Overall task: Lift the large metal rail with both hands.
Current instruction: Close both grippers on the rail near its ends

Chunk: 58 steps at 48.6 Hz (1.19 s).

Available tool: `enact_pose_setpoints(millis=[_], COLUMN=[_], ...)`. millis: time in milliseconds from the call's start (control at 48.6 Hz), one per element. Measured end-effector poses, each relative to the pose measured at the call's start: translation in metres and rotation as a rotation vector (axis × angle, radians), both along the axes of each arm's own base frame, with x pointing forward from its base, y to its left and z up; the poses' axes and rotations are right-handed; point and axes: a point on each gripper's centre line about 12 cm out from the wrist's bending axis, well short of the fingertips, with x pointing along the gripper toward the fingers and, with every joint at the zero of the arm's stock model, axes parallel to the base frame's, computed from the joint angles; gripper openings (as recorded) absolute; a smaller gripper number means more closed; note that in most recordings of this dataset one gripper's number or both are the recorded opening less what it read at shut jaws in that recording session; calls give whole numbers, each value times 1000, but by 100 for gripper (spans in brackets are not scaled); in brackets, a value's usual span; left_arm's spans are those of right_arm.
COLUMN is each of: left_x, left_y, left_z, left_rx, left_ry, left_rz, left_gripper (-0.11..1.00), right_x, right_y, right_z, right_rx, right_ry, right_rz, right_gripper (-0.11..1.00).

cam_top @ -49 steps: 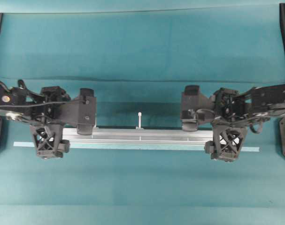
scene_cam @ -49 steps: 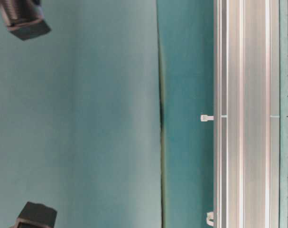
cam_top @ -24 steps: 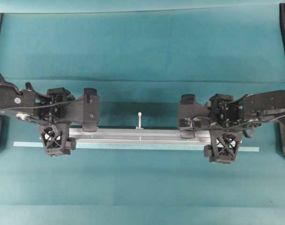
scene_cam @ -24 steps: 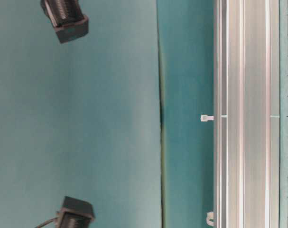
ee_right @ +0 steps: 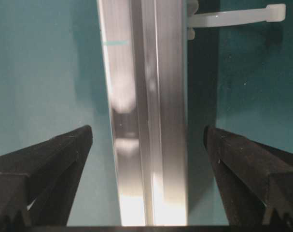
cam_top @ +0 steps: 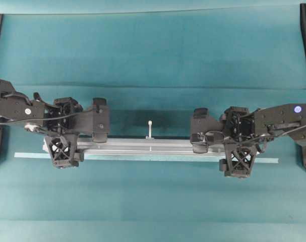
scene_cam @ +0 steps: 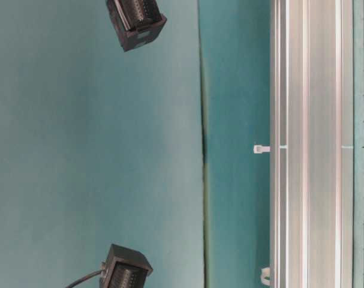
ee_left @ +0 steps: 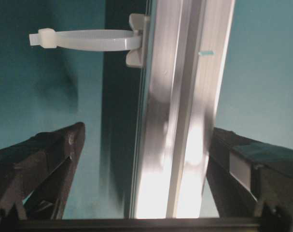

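My left gripper and right gripper fingers gape wide, straddling the large metal rail, seemingly untouched; only wrist views show that gap.

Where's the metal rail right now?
Overhead, the rail lies crosswise on the teal table, beside the pale strip.

Teal cloth-covered table, creased fold across it, even overhead light

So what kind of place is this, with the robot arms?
Probably a robot lab test bench: a table under teal cloth, two black arms with a left pincer and right pincer, and only a metal rail to practise on.
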Motion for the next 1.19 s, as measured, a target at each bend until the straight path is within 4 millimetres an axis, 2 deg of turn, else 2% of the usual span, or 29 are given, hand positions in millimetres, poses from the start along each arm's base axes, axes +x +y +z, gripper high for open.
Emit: enact_pose_setpoints(millis=[597, 761, 844, 967, 1029, 1193], left_x=[-5, -5, -2, 1, 2, 2], left_y=[0, -1, -4, -11, -14, -14], left_z=[-13, -14, -14, -13, -12, -12], left_rx=[-3, -3, -6, -6, -5, -3], left_ry=[-6, -14, -34, -49, -52, -52], left_rz=[8, 5, 1, -21, -36, -42], left_gripper=[98, 95, 83, 48, 35, 36], right_x=[2, 5, 6, 6, 6, 5], right_y=[0, 0, 0, -2, -2, -2], right_z=[-5, -5, -5, -5, -5, -5], right_rx=[-1, -2, -1, 1, 3, 7], right_ry=[-21, -50, -55, -46, -40, -31], right_rz=[-5, -7, -14, -33, -40, -46], right_gripper=[96, 89, 72, 40, 40, 40])
